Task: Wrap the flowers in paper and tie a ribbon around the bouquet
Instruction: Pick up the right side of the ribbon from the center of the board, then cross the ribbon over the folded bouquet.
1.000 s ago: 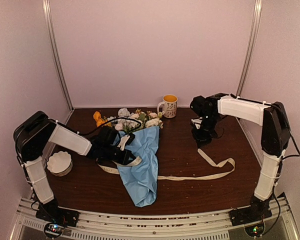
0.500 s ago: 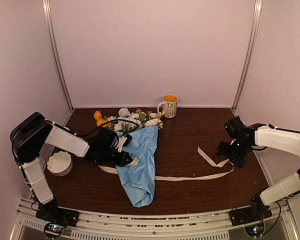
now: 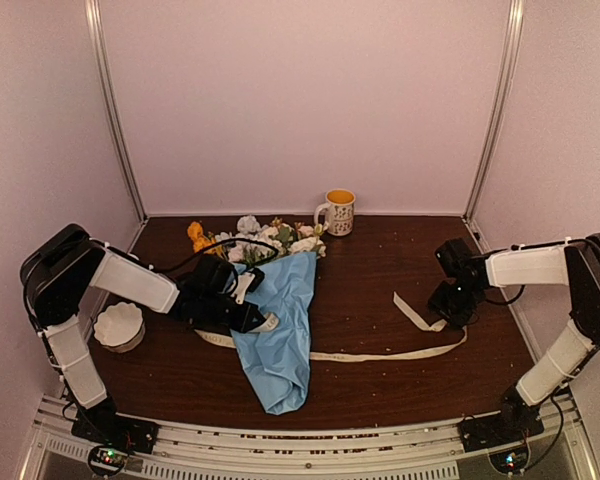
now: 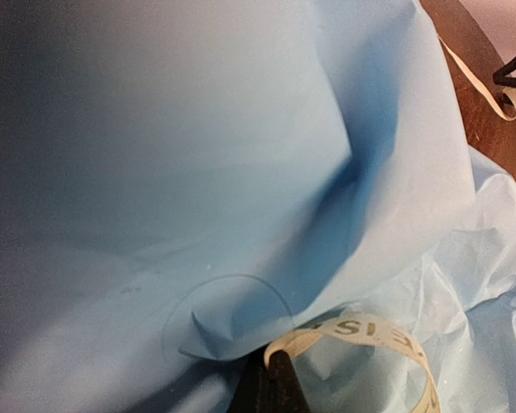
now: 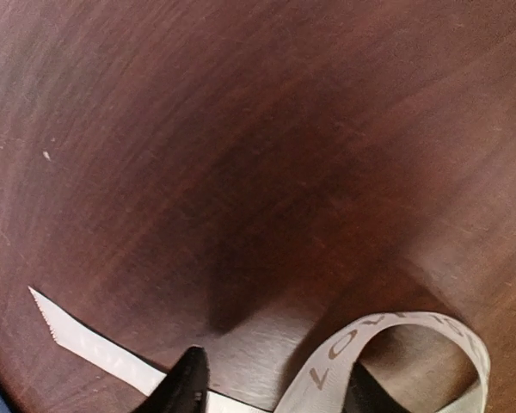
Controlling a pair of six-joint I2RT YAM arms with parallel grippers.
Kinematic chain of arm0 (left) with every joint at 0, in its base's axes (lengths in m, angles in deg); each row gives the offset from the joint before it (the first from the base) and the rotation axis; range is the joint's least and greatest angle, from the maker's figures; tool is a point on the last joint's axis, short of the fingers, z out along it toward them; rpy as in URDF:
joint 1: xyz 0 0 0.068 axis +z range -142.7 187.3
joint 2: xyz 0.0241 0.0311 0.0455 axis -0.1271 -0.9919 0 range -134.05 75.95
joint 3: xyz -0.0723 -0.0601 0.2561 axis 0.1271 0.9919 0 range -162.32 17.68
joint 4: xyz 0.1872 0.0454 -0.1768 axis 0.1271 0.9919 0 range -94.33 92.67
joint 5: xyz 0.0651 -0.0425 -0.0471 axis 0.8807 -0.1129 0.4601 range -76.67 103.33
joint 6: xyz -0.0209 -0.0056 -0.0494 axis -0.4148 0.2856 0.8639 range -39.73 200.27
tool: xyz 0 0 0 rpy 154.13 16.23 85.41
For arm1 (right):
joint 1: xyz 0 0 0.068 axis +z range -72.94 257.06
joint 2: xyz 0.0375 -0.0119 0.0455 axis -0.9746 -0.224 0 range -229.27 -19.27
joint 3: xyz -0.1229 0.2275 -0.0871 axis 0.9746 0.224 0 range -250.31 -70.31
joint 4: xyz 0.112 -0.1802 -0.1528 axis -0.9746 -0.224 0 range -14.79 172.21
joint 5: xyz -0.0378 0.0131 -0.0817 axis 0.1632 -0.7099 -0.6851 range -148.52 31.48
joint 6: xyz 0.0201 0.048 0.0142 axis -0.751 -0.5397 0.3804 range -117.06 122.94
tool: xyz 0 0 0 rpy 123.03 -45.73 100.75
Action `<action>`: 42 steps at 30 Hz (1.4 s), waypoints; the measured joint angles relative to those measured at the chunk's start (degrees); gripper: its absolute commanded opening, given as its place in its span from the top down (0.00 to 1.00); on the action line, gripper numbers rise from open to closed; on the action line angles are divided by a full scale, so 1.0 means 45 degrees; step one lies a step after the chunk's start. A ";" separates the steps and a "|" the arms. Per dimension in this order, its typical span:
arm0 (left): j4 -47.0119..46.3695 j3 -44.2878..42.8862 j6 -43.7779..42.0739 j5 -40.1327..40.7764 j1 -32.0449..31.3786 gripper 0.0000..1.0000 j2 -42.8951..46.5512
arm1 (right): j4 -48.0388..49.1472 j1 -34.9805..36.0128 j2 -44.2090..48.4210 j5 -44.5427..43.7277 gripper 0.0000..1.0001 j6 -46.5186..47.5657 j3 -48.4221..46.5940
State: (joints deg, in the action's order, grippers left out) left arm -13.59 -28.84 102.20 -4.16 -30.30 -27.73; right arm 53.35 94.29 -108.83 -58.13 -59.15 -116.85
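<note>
Dark table (image 3: 380, 250) lies bare toward its right edge; my right gripper (image 5: 273, 389) straddles the ribbon (image 5: 413, 325), half open; my left gripper (image 4: 271, 383) pinches it.

Two arms, the left arm (image 3: 130, 280) and the right arm (image 3: 525, 266), work at one table (image 3: 380, 260). On it lie one bouquet (image 3: 280, 340) (its flower heads are too tightly bunched for a firm count), one ribbon (image 3: 380, 354), one mug (image 3: 338, 213), one blue wrapping paper and one white fluted cup (image 3: 118, 326): five items in all.
</note>
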 measured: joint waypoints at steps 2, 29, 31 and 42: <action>0.0034 -0.0015 -0.0015 0.0010 0.0000 1.00 0.0000 | 0.0466 -0.0068 -0.0112 0.0126 0.77 -0.0039 -0.0019; -0.1083 0.0335 0.0151 -0.0369 0.0044 1.00 -0.0223 | 0.4527 0.8194 -0.2419 0.3900 1.00 0.4590 -1.0754; -0.1384 0.0476 0.0262 -0.0432 0.0063 1.00 -0.0219 | 0.4886 0.8077 -0.2307 0.3993 1.00 0.4614 -0.9758; -0.2132 0.1603 0.1088 -0.0199 0.0063 1.00 0.0976 | 0.6596 0.7543 -0.4556 0.4954 1.00 0.3925 -0.8777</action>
State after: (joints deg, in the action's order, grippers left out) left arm -23.19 -21.63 107.10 -5.06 -30.02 -23.33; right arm 83.03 128.23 -129.33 -35.84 -41.49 -156.35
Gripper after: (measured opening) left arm 0.007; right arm 0.001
